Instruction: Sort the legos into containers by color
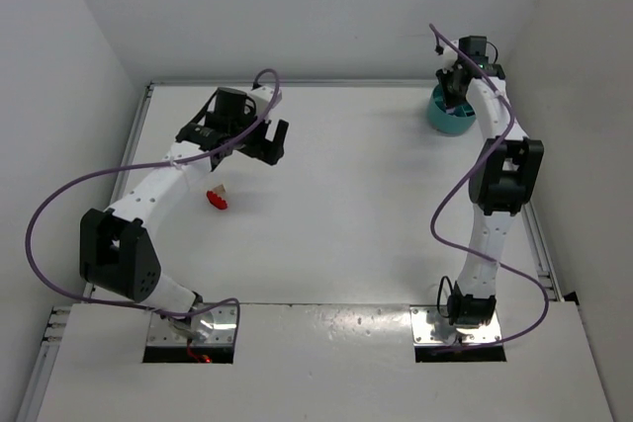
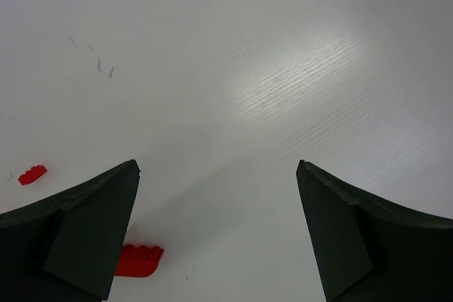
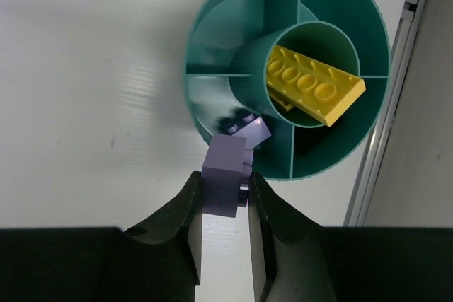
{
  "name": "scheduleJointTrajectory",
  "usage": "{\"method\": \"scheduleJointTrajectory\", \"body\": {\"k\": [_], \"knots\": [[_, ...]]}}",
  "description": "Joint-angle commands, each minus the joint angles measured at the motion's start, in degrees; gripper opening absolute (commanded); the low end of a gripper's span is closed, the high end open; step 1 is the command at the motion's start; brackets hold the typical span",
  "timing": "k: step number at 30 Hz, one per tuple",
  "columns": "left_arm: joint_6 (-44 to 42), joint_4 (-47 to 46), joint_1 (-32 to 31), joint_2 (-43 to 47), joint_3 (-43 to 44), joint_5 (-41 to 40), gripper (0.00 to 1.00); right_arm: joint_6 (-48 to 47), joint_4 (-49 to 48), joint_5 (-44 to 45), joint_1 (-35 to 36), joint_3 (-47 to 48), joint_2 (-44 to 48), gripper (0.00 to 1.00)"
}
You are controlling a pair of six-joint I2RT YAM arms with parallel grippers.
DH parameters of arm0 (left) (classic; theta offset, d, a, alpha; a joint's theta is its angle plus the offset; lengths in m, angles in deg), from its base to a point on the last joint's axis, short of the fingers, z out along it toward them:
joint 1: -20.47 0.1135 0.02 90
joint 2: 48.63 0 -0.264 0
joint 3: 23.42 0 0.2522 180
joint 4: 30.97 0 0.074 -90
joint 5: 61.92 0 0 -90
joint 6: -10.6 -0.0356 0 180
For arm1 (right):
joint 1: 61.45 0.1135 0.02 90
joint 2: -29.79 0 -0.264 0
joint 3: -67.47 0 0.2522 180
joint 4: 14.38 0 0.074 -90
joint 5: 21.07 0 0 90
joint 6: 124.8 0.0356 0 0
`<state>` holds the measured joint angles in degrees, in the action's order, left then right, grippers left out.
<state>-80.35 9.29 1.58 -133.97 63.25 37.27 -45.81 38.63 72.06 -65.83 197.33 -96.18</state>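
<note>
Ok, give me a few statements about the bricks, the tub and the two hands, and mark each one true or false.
1. The right hand is shut on a purple brick just at the tub. True.
2. The yellow brick lies in one of the tub's outer compartments. False: it sits in the round middle compartment.
3. The left hand is shut on a red brick. False: it is wide open with nothing between its fingers.
4. Two red bricks lie on the table by the left hand. True.
</note>
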Motion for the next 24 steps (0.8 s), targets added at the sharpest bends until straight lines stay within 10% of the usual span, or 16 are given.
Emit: {"method": "scheduleJointTrajectory", "body": {"k": [1,24], "knots": [[0.86,-1.28,0.88,0.70,2.42,-0.31,1.00,-1.65,-3.47,3.02,-0.36,3.17,-0.50,0.00],[-0.19,-0.75,1.41,0.17,2.42,0.21,1.00,-6.49,-7.34,5.65,-0.89,3.17,-2.79,0.02]]}}
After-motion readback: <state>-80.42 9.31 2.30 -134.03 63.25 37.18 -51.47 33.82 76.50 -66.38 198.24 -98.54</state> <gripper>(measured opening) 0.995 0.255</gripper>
